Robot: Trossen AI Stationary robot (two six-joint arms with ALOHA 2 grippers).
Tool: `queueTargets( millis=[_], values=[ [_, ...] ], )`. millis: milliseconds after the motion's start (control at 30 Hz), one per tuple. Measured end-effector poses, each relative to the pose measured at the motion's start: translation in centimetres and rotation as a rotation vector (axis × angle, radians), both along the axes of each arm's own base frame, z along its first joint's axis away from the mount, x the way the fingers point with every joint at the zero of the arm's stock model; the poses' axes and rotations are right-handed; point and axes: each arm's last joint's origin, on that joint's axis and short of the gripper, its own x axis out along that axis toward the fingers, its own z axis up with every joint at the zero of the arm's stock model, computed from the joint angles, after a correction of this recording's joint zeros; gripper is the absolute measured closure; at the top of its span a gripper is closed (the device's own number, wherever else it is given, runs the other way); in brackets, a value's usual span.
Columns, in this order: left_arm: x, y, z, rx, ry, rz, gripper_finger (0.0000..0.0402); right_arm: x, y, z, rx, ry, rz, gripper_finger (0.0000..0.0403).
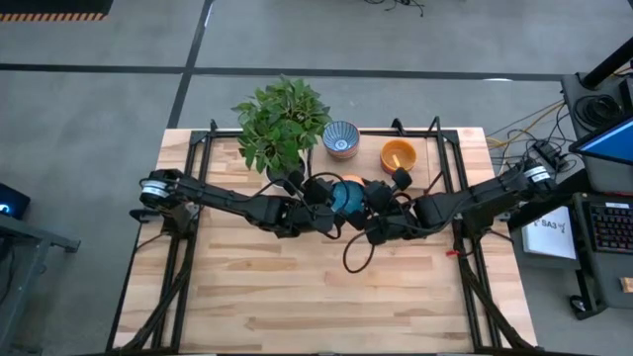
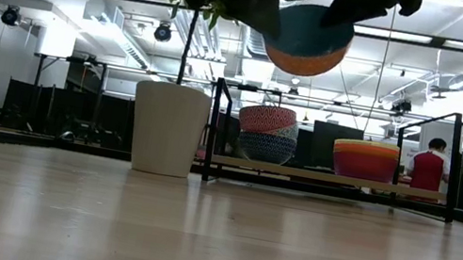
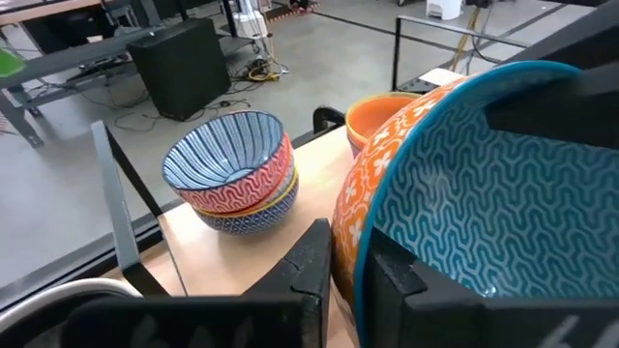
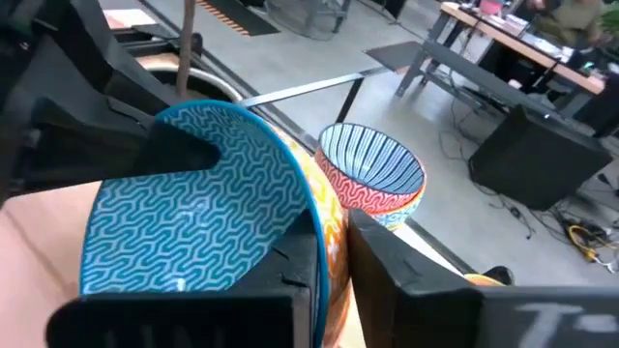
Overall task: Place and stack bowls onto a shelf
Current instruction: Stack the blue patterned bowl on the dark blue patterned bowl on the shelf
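We see a bowl (image 3: 464, 203) with a teal wavy-patterned inside and an orange outside with white marks, a stack topped by a blue-and-white striped bowl (image 3: 224, 155) with a red squiggle-patterned outside, a plain orange stack (image 2: 364, 159), and a white pot (image 2: 168, 127).

The slatted wooden tabletop (image 1: 326, 297) carries a white plant pot (image 2: 167, 128) at about eleven o'clock. At twelve o'clock stands the shelf (image 2: 319, 176), holding a stack of patterned bowls (image 1: 340, 138), with a stack of orange bowls (image 1: 399, 155) toward one o'clock.
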Motion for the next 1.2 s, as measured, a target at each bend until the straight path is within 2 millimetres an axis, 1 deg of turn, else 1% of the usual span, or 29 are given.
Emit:
queueTargets(
  millis=[400, 533, 633, 767, 933, 1000, 1100, 1200],
  values=[
    [0.1, -0.3, -0.1, 0.002, 0.048, -0.069, 0.0332, 0.1, 0.1, -0.1, 0.071, 0.022, 0.059, 0.0387],
    [0.1, -0.2, -0.1, 0.012, 0.059, -0.076, 0.0297, 0.1, 0.0, -0.1, 0.067, 0.025, 0.056, 0.0388],
    [0.0, -0.3, 0.2, 0.033, 0.077, -0.091, 0.0265, 0.2, -0.3, -0.1, 0.106, 0.026, 0.071, 0.039],
    [-0.6, -0.3, 1.3, 0.087, 0.118, -0.123, 0.0223, 0.2, -1.3, 0.1, 0.155, 0.026, 0.075, 0.039],
    [-1.8, -0.3, 3.5, 0.174, 0.177, -0.178, 0.0189, 0.1, -3.1, 0.5, 0.218, 0.047, 0.088, 0.039],
    [-2.4, -0.3, 4.1, 0.211, 0.221, -0.2, 0.0181, -0.2, -4.3, 1.0, 0.248, 0.046, 0.094, 0.039],
    [-3.6, -0.4, 5.6, 0.244, 0.233, -0.222, 0.0177, -0.8, -7.2, 2.1, 0.328, 0.031, 0.106, 0.0391],
    [-5.0, -0.7, 7.0, 0.256, 0.232, -0.241, 0.0176, -1.3, -10.9, 3.4, 0.384, -0.004, 0.098, 0.0391]
  ],
)
